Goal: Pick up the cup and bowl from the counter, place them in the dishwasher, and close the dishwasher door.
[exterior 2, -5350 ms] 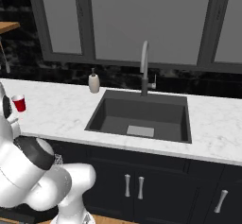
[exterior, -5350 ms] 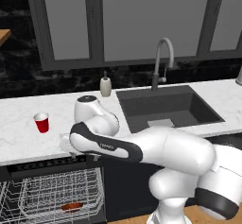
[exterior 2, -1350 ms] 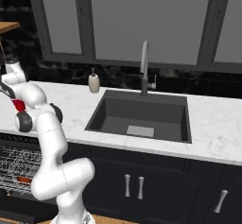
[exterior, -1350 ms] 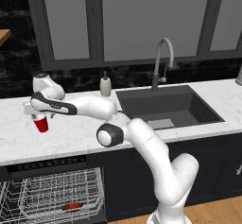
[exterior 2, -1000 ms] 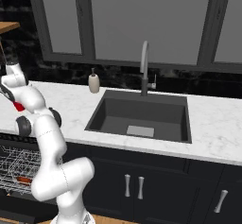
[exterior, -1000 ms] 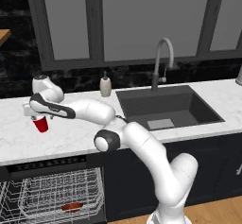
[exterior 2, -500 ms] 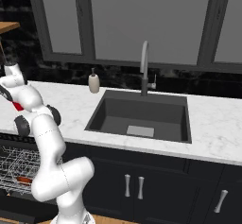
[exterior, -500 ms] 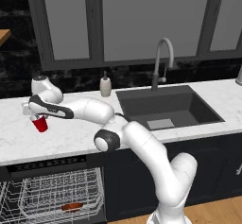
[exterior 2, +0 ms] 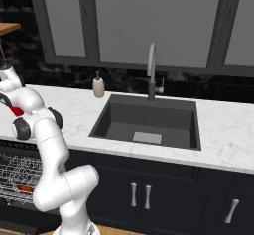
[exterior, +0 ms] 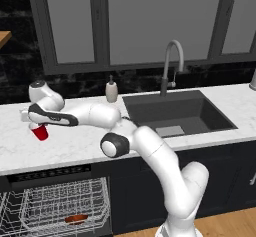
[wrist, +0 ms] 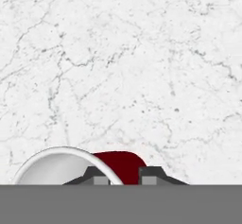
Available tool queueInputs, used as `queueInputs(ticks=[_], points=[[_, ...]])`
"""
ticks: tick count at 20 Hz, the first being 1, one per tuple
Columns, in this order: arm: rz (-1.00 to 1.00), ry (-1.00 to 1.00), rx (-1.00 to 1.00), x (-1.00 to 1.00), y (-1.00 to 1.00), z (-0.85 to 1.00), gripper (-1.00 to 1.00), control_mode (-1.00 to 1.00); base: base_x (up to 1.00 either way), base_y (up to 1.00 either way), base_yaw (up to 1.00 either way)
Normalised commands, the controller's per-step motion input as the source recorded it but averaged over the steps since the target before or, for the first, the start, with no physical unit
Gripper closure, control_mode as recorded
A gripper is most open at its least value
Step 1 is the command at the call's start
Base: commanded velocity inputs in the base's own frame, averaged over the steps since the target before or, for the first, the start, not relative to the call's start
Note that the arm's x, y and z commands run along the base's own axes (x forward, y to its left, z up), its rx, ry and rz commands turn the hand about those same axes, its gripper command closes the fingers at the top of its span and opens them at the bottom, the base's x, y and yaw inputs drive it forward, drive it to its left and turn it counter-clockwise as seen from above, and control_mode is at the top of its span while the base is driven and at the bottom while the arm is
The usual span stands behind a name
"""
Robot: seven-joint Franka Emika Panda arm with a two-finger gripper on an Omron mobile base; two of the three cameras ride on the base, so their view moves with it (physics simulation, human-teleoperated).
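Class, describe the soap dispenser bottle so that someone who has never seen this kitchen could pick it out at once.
Start at the long white marble counter and find the dark inset sink with its curved grey faucet. Just off the sink's back left corner, by the black backsplash, stands the soap dispenser bottle. It is beige with a thin pump on top, unlike the red cup farther left.

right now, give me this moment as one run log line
gripper: straddling cup rim, grip unconfirmed | cup: on counter | bowl: in dishwasher rack | door: open
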Motion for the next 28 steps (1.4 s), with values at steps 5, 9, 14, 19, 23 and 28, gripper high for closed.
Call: queueInputs(ticks=[5, 9, 14, 19, 23, 28], points=[[-0.07, -0.01, -0.09, -0.7, 0.0, 0.41, 1.0, -1.0, 0.0, 0.0, 0.0], [-0.05, -0.07, -0.1, -0.99, 0.0, 0.32, 1.0, -1.0, 0.0, 0.0, 0.0], [-0.07, -0.1, -0.14, -1.0, -0.02, 0.03, 1.0, -1.0, 0.0, 0.0, 0.0], [-0.1, 0.0, -0.21, -1.0, -0.4, 0.01, 1.0, -1.0, 0.0, 0.0, 0.0], [-0.13, 0.07, -0.27, -1.0, -0.34, 0.14, 1.0, -1.0, 0.0, 0.0, 0.0], [-0.22, 0.15, -0.29, -0.97, -0.24, 0.12, 1.0, -1.0, 0.0, 0.0, 0.0]])
